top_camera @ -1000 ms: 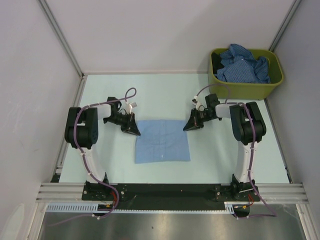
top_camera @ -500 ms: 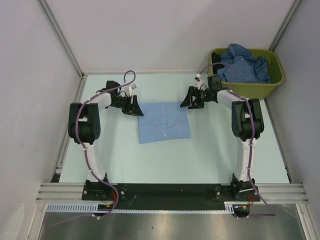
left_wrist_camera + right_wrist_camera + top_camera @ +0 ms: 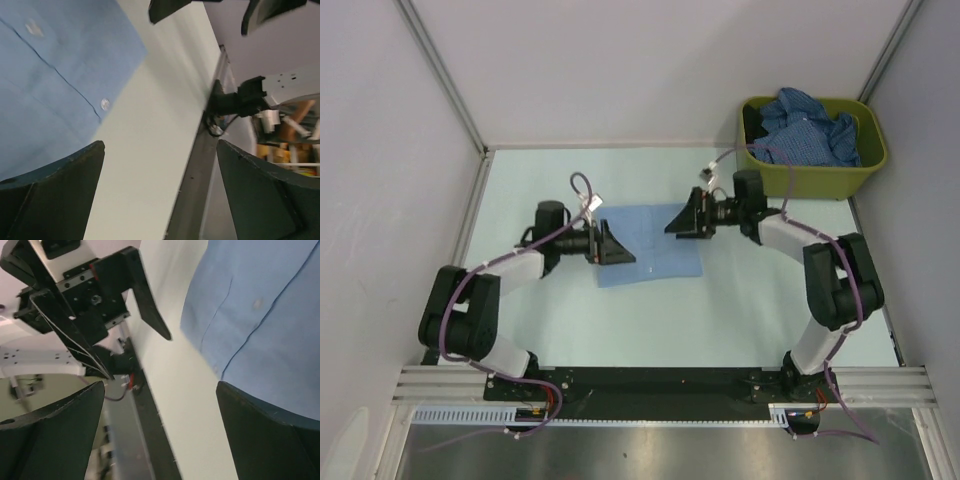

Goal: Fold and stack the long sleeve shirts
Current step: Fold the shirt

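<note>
a blue shirt (image 3: 650, 252) is laid on the table (image 3: 740, 300), darker shirts (image 3: 807, 130) are piled in a bin (image 3: 820, 182), left gripper (image 3: 617, 243) and right gripper (image 3: 680, 217) are spread wide.

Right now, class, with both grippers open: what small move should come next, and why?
Probably lower both arms toward the blue shirt. It lies folded flat on the table, the left gripper and right gripper hang open just over it holding nothing, and darker shirts wait in the bin.
</note>
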You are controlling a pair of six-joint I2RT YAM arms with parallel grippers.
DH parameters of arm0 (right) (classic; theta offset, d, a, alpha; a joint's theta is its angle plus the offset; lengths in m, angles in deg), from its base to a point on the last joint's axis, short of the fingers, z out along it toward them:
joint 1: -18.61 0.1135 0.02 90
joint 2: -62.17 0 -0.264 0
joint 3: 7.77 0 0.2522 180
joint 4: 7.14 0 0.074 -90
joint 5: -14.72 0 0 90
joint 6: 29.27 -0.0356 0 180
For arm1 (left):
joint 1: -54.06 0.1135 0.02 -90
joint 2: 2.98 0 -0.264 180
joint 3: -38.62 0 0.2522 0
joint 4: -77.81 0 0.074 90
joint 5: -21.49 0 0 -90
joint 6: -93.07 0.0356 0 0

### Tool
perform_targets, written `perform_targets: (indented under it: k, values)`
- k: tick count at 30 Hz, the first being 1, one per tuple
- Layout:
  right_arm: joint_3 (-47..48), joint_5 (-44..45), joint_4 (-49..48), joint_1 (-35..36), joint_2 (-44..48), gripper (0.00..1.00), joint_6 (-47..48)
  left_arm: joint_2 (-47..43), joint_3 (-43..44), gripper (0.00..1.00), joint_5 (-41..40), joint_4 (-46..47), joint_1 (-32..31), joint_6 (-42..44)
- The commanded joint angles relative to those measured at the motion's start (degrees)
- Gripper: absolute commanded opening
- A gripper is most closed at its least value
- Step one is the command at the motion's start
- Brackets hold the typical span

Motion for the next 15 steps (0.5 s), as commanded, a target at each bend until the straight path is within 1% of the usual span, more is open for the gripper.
perform_targets:
  k: [1, 2, 3, 4, 5, 6, 7, 9, 11, 12, 13, 14, 15]
  values:
    - [-8.79, -4.19, -24.84, 4.24, -4.85, 1.0, -23.77, 4.01, -7.58, 1.0, 0.77, 29.7, -5.03, -25.91]
    - [-9.23, -4.01, -28.69, 5.38, -6.17, 1.0, -24.74, 4.72, -7.76, 0.99, -0.89, 29.64, -5.47, -26.27]
    - [-9.5, -3.49, -30.55, 5.83, -8.79, 1.0, -26.4, 5.77, -7.84, 0.99, -1.77, 29.46, -5.83, -26.1]
    - [-10.19, -3.05, -31.7, 6.0, -10.64, 1.0, -26.59, 6.82, -7.85, 0.99, -2.74, 27.63, -5.83, -25.49]
    - [-10.64, -2.61, -33.89, 6.09, -12.32, 1.0, -26.68, 9.79, -7.58, 0.99, -5.1, 25.35, -5.83, -24.35]
    - [-11.16, -2.26, -34.35, 6.09, -13.99, 1.0, -26.68, 11.22, -7.49, 1.0, -5.73, 23.07, -5.57, -23.21]
    - [-11.52, -1.9, -34.27, 5.92, -18.09, 1.0, -26.51, 12.36, -7.75, 0.99, -6.61, 19.22, -5.39, -20.24]
    - [-13.01, -2.07, -35.75, 4.87, -21.46, 1.0, -27.12, 14.13, -9.68, 1.0, -9.6, 16.02, -3.91, -17.15]
    - [-13.37, -1.64, -31.48, 3.64, -23.32, 1.0, -23.54, 14.57, -11.97, 0.99, -11.7, 12.86, -2.06, -14.24]
    - [-13.37, -1.11, -29.45, 2.42, -23.06, 1.0, -21.61, 14.48, -12.76, 0.99, -12.06, 12.5, 0.12, -13.62]
    - [-13.02, -0.85, -26.99, 1.71, -22.45, 1.0, -16.11, 14.31, -13.29, 1.0, -12.41, 10.76, 1.45, -12.05]
    - [-11.45, -0.32, -19.57, 1.18, -20.44, 1.0, -13.18, 13.87, -13.9, 0.99, -12.68, 9.87, 2.6, -11.08]
    - [-10.74, -0.32, -16.54, 0.82, -19.29, 1.0, -10.45, 12.56, -14.17, 1.0, -11.64, 8.99, 4.17, -10.02]
